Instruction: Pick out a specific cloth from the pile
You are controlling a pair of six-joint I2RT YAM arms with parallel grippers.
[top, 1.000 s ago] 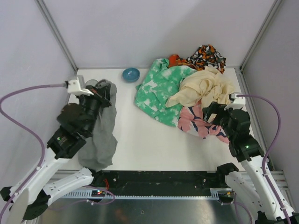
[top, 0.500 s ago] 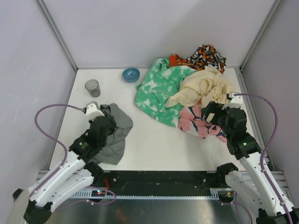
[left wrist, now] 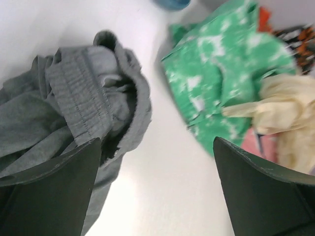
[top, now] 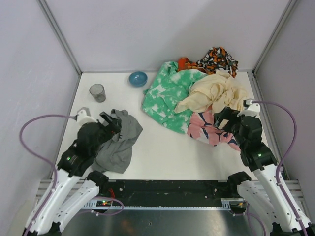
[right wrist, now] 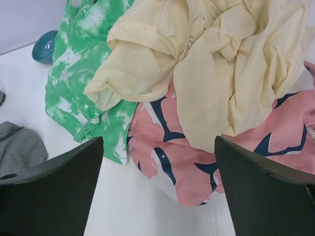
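Seeing grey cloth [top: 120,145] lying crumpled on table [top: 162,152], left side, well apart from pile [top: 197,98]. Reading left gripper [left wrist: 156,143] spread wide over cloth, clamping nothing. Reading right gripper [right wrist: 158,142] likewise spread, hovering over pink piece [right wrist: 167,167] of pile. Spotting blue bowl [top: 138,78] and grey cup [top: 97,92] toward far edge; failing to make out contents.

Both arms share one build. The left arm [top: 86,142] has black moulded upper housings, a white lower link [top: 61,189], a small green indicator light [top: 67,159], a white wrist block [top: 82,116] and an external lilac cable [top: 49,117]. The right arm [top: 248,132] repeats these colours, with its own green lamp [top: 259,154] and lilac lead [top: 294,129]. The left claw [left wrist: 156,140] and right claw [right wrist: 158,138] each carry two broad, dark, matte fingers [left wrist: 49,169] with paler edges.
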